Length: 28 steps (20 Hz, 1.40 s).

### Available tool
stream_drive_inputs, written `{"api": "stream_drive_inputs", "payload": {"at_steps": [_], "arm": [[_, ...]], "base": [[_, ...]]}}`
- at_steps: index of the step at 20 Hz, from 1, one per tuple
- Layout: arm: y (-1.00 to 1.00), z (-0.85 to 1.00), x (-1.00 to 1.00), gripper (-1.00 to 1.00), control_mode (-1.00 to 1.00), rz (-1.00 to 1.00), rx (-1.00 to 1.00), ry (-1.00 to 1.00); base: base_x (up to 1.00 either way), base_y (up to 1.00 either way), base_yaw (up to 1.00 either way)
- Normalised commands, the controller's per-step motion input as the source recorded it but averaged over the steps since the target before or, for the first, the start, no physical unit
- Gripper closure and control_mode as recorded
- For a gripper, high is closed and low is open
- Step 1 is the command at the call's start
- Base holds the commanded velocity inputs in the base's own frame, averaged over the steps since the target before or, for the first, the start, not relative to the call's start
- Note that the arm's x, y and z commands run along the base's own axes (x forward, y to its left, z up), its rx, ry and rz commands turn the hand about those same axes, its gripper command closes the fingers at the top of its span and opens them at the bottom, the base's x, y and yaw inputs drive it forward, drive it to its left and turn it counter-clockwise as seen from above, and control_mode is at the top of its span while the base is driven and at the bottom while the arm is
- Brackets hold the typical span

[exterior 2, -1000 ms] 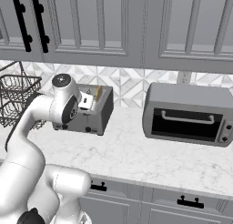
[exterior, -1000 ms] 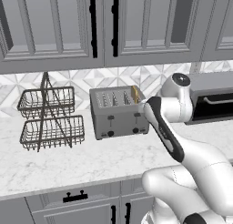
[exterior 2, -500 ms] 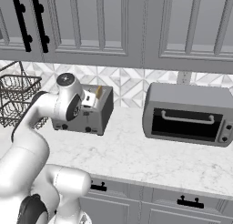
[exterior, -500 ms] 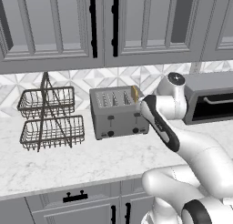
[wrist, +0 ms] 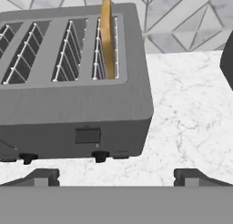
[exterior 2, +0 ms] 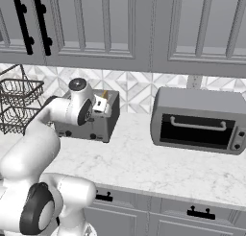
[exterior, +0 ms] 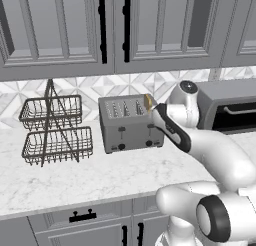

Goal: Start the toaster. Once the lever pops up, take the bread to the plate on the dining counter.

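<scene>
The grey four-slot toaster [exterior: 131, 125] stands on the kitchen counter against the tiled wall. The bread [wrist: 106, 36], a thin golden slice, stands upright in the slot at its right end, sticking up above the top [exterior: 148, 101]. A dark lever [wrist: 87, 135] and a knob [wrist: 99, 155] sit on the toaster's front below that slot. My gripper [wrist: 116, 177] hovers in front of the toaster's right end, a little above the counter, open with nothing between its fingertips [wrist: 41, 176]. The plate and the dining counter are out of view.
A two-tier wire basket [exterior: 55, 130] stands left of the toaster. A toaster oven [exterior 2: 199, 120] sits to its right on the marble counter [exterior: 100, 175]. Grey wall cabinets [exterior: 115, 30] hang above.
The arm's wrist has shifted slightly left, toward the toaster. The bread still stands in its slot and the gripper stays open.
</scene>
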Motion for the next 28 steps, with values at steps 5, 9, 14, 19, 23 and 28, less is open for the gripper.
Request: {"api": "stream_drive_inputs", "payload": {"at_steps": [5,9,14,19,23,28], "arm": [[0.00,-0.46,0.12,-1.00,-1.00,-0.03,-0.03,0.00],[0.00,-0.31,0.14,-1.00,-1.00,-0.03,0.00,0.00],[0.00,-0.24,0.09,-1.00,-1.00,-0.02,0.00,0.00],[0.00,-0.13,0.10,-1.00,-1.00,-0.01,0.00,0.00],[0.00,0.00,0.14,-1.00,-1.00,-0.01,0.00,0.00],[0.01,0.00,0.22,-1.00,-1.00,-0.01,0.00,0.00]], "base": [[0.00,0.00,0.00],[0.00,0.00,0.00],[0.00,0.00,0.00],[0.00,0.00,0.00],[0.00,0.00,0.00],[0.00,0.00,0.00]]}}
